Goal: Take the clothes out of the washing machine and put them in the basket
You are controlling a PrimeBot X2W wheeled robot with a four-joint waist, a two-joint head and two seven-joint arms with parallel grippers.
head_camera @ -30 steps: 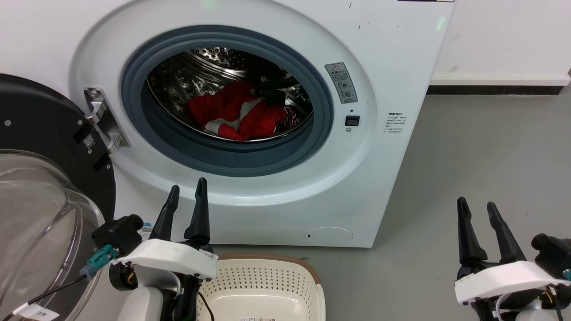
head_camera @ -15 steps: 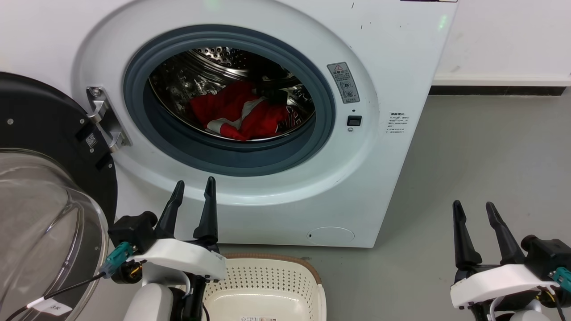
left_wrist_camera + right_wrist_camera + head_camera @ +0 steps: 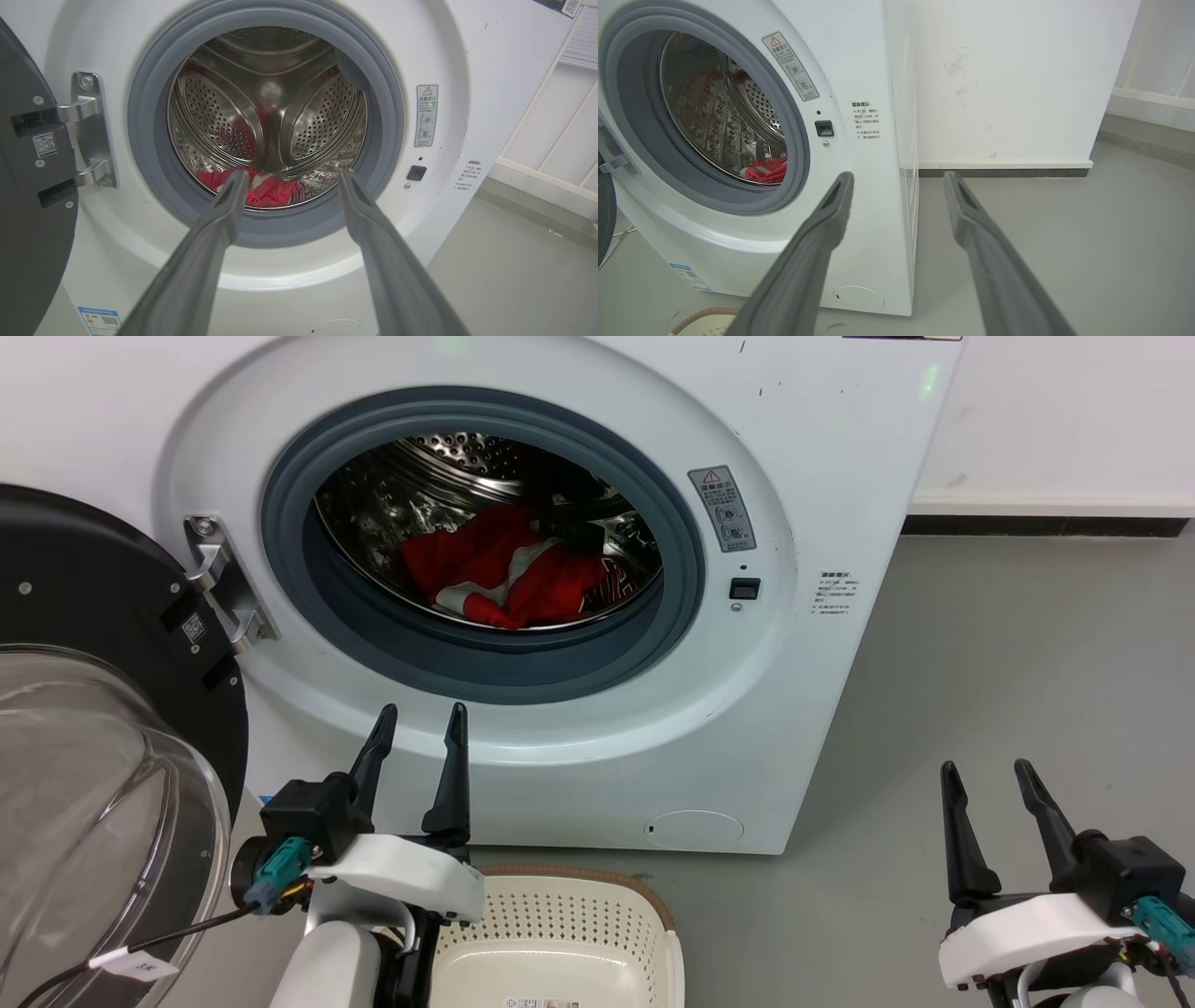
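Left gripper (image 3: 422, 709) spread, facing clothes (image 3: 504, 574); right gripper (image 3: 986, 766) spread.

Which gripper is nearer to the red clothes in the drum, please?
Left. The left gripper hangs open below the porthole, aimed at the red clothes; the right gripper sits open right of the washing machine, over the floor.

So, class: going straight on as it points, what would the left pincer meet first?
Probably the red clothes lying in the drum; depth is unclear, so the lower grey rim might catch it first.

Red clothes (image 3: 551, 588) heaped in open washing machine (image 3: 840, 476); basket (image 3: 560, 919) just in frt.
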